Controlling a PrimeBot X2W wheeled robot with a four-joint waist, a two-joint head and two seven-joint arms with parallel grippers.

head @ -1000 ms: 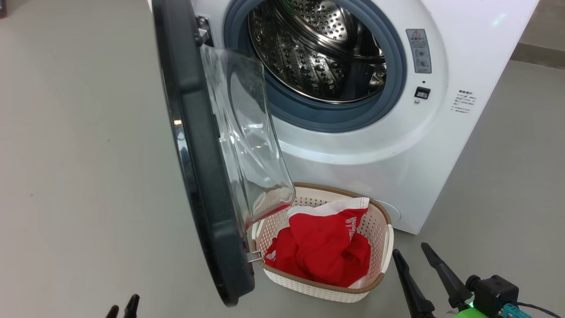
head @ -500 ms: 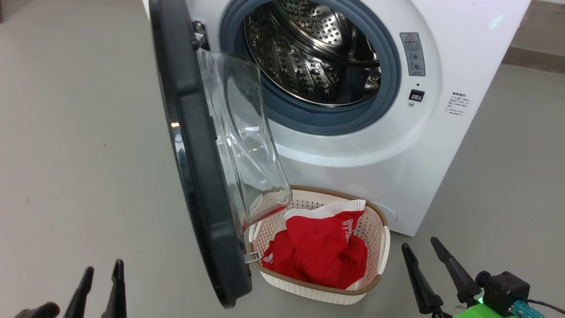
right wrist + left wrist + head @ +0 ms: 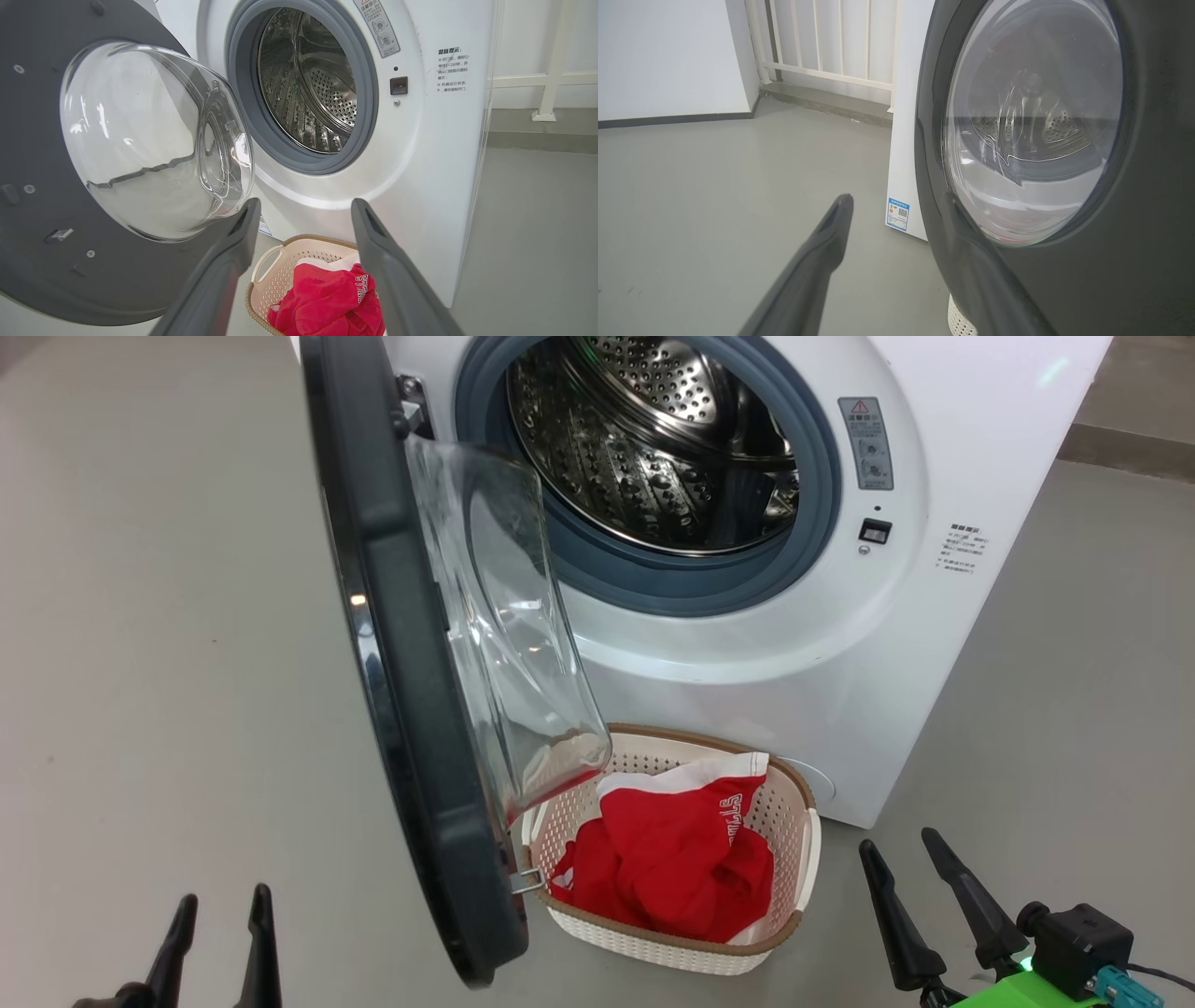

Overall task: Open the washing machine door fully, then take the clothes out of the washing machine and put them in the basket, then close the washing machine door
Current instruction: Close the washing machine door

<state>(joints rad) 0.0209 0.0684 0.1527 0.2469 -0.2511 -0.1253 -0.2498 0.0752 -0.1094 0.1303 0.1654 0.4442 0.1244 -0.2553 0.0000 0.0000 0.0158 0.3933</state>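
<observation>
Door [image 3: 411, 709] stands swung out on its left hinge, edge-on to you in the head view, with the glass bowl facing the washer [image 3: 747, 644]. Drum [image 3: 644, 439] shows perforated steel. Clothes [image 3: 672, 877] lie bunched in the basket [image 3: 814, 859]: red, with white trim and white lettering on top. The basket sits on the floor [image 3: 140, 663], just in front of the washer's lower panel, its left end under the door's bowl.

Your left claw [image 3: 224, 896] hovers near and left of the door, apart from it in the head view. Its fingers are spread with nothing between them. In the left wrist view one finger overlaps the door's black rim; you cannot tell contact there.

Your right claw [image 3: 898, 840] sits near and right of the basket, apart from it. Its fingers are spread wide and it holds nothing.
</observation>
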